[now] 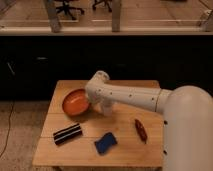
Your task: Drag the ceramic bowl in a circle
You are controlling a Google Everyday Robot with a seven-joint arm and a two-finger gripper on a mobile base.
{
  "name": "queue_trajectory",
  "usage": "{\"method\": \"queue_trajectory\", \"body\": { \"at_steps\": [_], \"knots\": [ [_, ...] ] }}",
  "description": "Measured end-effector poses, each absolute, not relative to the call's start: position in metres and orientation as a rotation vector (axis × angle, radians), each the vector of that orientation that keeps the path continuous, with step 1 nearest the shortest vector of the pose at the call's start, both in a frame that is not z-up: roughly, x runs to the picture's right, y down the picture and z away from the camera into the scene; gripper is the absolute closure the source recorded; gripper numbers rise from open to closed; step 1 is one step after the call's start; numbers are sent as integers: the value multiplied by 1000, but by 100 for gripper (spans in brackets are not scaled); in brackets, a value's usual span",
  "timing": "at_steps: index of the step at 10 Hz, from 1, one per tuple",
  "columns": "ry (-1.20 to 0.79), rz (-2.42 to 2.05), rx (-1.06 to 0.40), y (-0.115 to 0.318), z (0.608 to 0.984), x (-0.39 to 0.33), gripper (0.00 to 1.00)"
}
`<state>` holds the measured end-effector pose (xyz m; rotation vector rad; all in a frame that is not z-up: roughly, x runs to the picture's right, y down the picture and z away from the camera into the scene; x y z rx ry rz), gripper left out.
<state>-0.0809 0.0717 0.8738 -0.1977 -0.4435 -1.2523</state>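
Observation:
The ceramic bowl [74, 102] is round, shallow and glossy orange-red. It sits on the left part of the wooden table [125, 150]. My white arm reaches in from the right, over the table's middle. My gripper [90, 103] is at the bowl's right rim, mostly hidden under the wrist. A small whitish cup [106, 108] stands just right of the gripper, under the arm.
A black bar with pale stripes [67, 133] lies in front of the bowl. A blue sponge [105, 143] lies near the front edge. A dark red elongated item [141, 129] lies at the right. A dark counter and office chairs are behind the table.

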Motion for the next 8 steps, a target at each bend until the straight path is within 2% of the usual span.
{"method": "queue_trajectory", "body": {
  "at_steps": [8],
  "knots": [
    [-446,-1289,-176,70,879,-66,100]
  ]
}}
